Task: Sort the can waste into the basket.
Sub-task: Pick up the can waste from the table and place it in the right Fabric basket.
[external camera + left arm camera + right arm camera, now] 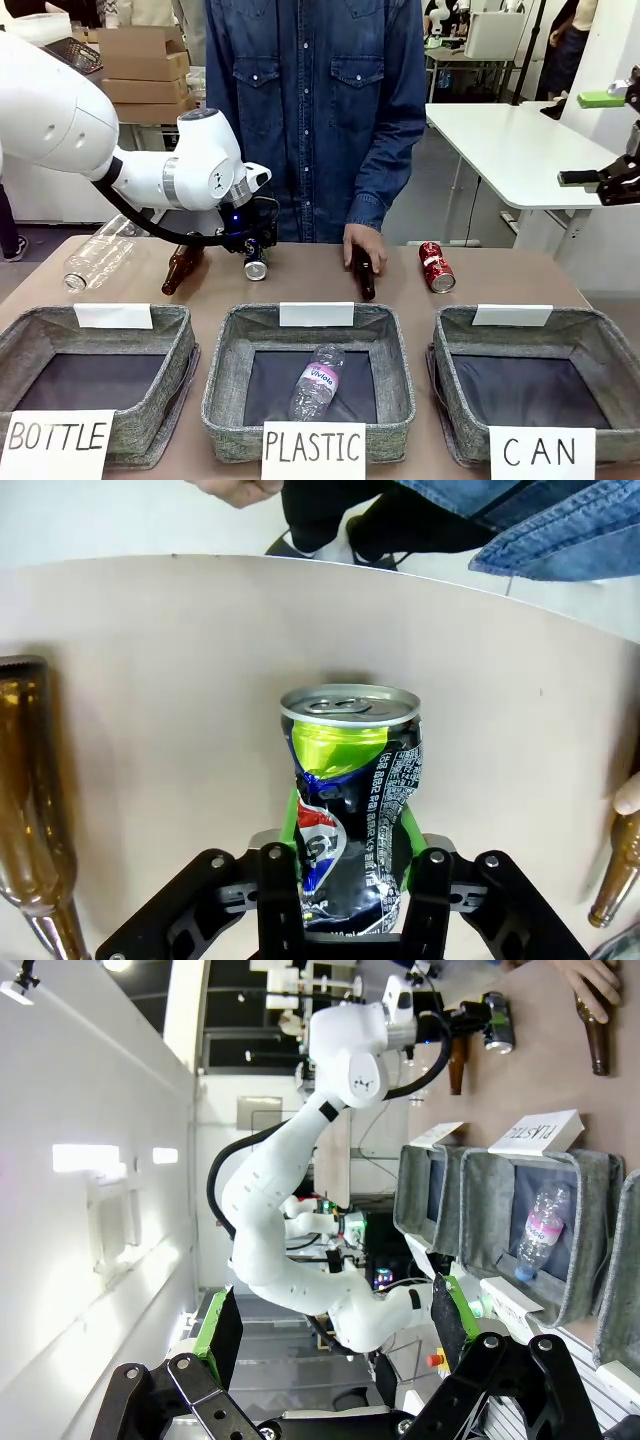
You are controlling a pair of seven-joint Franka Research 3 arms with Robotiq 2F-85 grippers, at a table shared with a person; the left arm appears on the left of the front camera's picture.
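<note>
Between the green pads of the left pincer (350, 828) sits the dark can (352, 780), clamped by its dented lower body with its silver top and pull-tab pointing away from the wrist. The can's skin shows a yellow-green patch, a red, white and blue roundel and columns of fine white print too small to read. Whether the can rests on the table (500, 275) or is raised off it cannot be told. Just to this pincer's left lies a brown bottle (182, 268), and farther left a clear bottle (95, 255). To its right a person's hand (362, 244) rests on a second brown bottle (365, 278). Beyond that, well apart from the pincer, lies the red can (436, 266) with white print that is not legible. The CAN basket (600, 335), fronted by a white sign handwritten "CAN" (541, 452), stands nearer the robot and far to the left pincer's right, holding nothing visible. Like baskets signed "PLASTIC" (312, 450) and "BOTTLE" (56, 438) stand beside it, the middle one holding a plastic bottle (315, 382) with a pink label, its word unclear. The right pincer (335, 1320) hangs high, off the table's right side and above the CAN basket's level, jaws spread wide around nothing.
</note>
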